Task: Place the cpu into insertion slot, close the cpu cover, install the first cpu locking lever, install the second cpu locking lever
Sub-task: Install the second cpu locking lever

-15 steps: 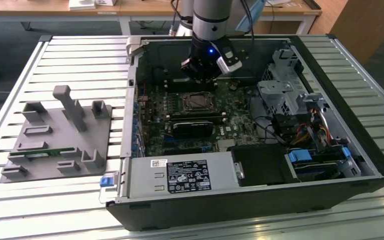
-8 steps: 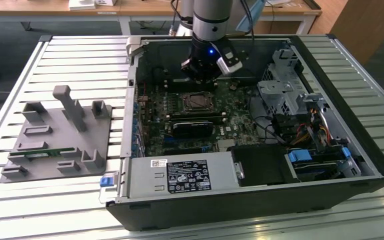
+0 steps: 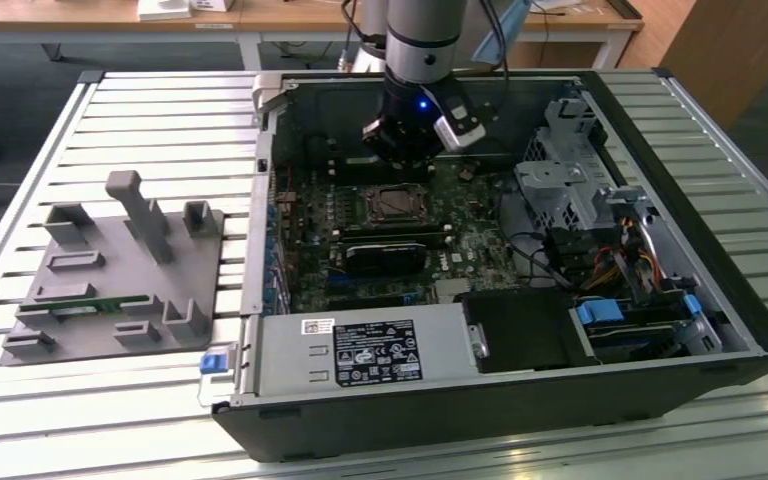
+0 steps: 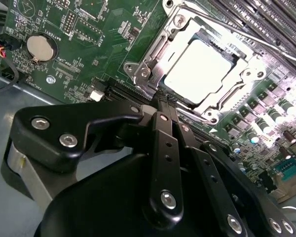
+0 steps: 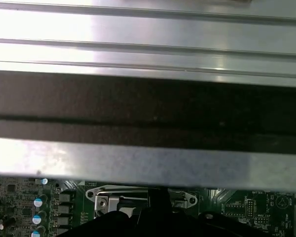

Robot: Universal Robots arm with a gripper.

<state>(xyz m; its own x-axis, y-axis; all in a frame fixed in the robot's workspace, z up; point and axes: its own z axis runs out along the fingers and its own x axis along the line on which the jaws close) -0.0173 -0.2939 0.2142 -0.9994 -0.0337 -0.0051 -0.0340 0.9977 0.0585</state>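
Cpu [image 4: 203, 65] in insertion slot [image 4: 246, 74], cover [image 4: 158, 52] down, pincer [image 4: 166, 101] beside.

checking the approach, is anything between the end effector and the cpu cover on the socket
Nothing visible is. In the second wrist view the end effector sits right at the edge of the cpu cover, which lies closed over the cpu; no cable or part crosses between them.

An open black PC case [image 3: 704, 370] is laid flat on a slatted metal table [image 3: 157, 100]. A grey fixture block [image 3: 117, 270] is parked beside it. A coin cell battery [image 4: 41, 48] is seated on the green motherboard [image 4: 98, 59].
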